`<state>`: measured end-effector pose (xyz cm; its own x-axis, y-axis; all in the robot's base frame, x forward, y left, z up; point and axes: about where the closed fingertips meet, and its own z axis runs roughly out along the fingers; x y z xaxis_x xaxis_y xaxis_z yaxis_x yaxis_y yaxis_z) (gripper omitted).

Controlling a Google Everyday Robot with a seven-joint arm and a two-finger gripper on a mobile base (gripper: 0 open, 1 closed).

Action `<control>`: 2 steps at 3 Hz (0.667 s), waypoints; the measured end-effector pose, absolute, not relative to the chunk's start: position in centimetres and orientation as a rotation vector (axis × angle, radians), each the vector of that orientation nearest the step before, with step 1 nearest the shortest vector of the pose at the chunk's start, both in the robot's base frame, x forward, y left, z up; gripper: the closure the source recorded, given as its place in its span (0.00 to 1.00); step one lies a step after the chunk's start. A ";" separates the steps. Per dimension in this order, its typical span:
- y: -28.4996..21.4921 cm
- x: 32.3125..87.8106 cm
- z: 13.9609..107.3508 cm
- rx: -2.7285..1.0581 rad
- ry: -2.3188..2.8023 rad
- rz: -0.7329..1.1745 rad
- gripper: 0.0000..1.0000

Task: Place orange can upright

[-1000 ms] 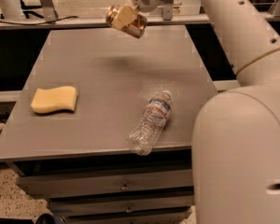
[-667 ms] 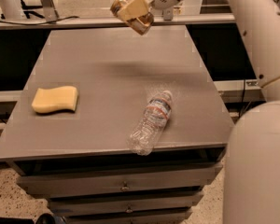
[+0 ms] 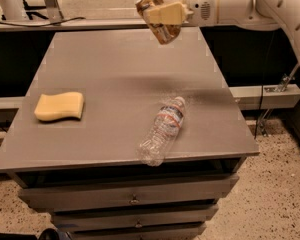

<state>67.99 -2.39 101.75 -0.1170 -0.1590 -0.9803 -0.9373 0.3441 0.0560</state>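
The orange can (image 3: 162, 33) is a coppery metal can held tilted in the air above the far part of the grey table (image 3: 110, 74). My gripper (image 3: 158, 16) comes in from the right on a white arm and is shut on the can, its pale fingers (image 3: 167, 14) clamped across the can's body. The can hangs well above the tabletop and touches nothing else.
A clear plastic water bottle (image 3: 161, 130) lies on its side near the table's front right. A yellow sponge (image 3: 59, 106) lies at the left. The white arm (image 3: 250, 4) spans the upper right. Drawers sit below the table's front edge (image 3: 125, 164).
The gripper with the can has moved towards the right and a little nearer, and the arm has swung out of the lower right of the view.
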 end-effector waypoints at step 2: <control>-4.4 66.9 101.6 -0.939 1.490 0.961 1.00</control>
